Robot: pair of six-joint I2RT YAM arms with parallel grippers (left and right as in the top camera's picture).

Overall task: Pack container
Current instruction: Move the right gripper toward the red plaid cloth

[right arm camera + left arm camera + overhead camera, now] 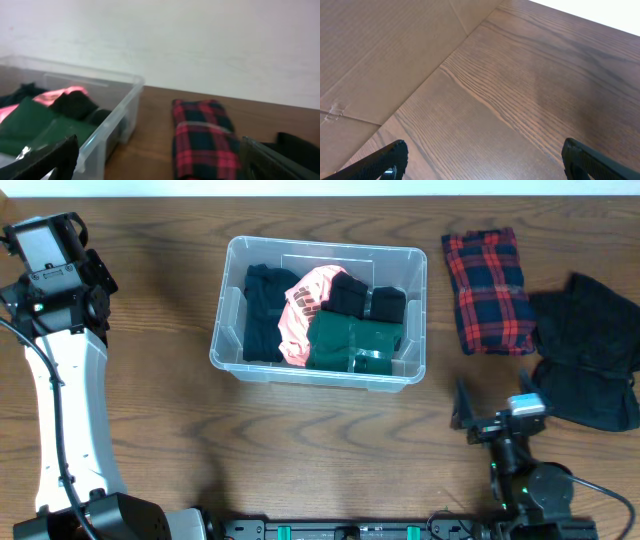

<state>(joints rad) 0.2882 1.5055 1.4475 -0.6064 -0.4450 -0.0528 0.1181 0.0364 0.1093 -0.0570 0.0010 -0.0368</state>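
The clear container [226, 330] sits mid-table and holds a dark navy garment [262, 310], a pink one [305, 305], a green one [350, 340] and black pieces [365, 300]. A folded red plaid garment [487, 290] lies to its right, and a black garment [590, 350] lies further right. My right gripper [495, 398] stands open about midway down the table, below the plaid garment. Its wrist view shows the container [120, 112], the plaid garment [202, 135] and nothing in the gripper [157, 160]. My left gripper [45, 225] is open at the far left back, over bare wood [485, 160].
In the left wrist view a brown cardboard sheet [380, 60] borders the wooden table [530, 100] on the left. A pale wall [200, 40] stands behind the table in the right wrist view. The left arm [70, 400] runs along the table's left side.
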